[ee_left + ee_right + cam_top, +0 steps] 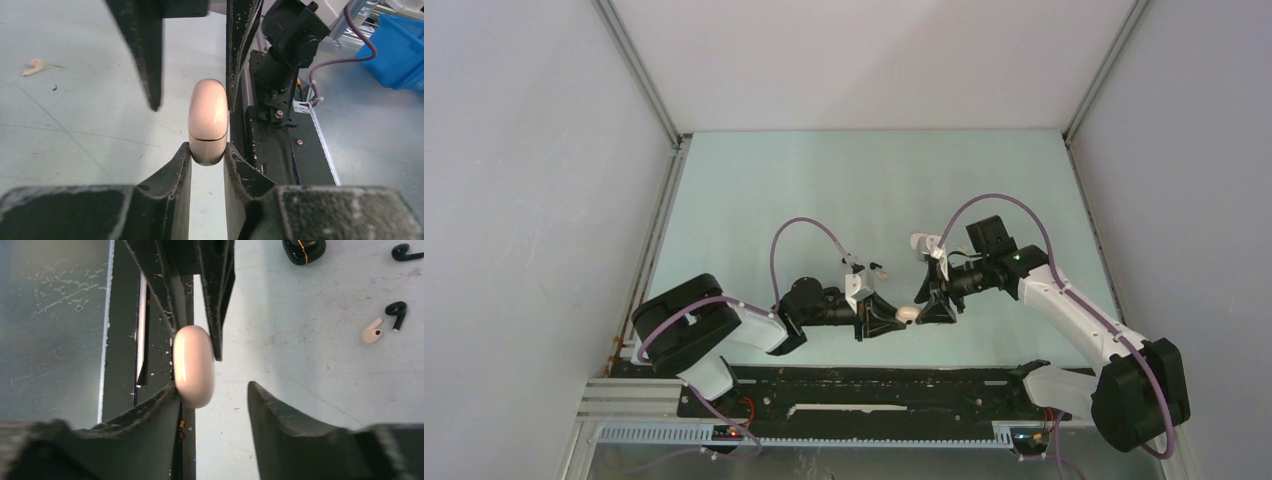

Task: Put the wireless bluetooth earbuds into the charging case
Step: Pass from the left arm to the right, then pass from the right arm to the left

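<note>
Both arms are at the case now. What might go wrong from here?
1. The right gripper sits off-centre: one finger seems to touch the beige case, while the other stands apart. Closing may shove or twist the case.
2. The left gripper clamps only one glossy, rounded end, so the case may slip out.

White links point(1064, 300), black joints point(1139, 392), looping purple cables point(809, 219), scuffed black hands point(207, 152).

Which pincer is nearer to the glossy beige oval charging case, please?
Left: the left pincer clamps the beige charging case; the right pincer straddles its other end, one finger apart.
</note>
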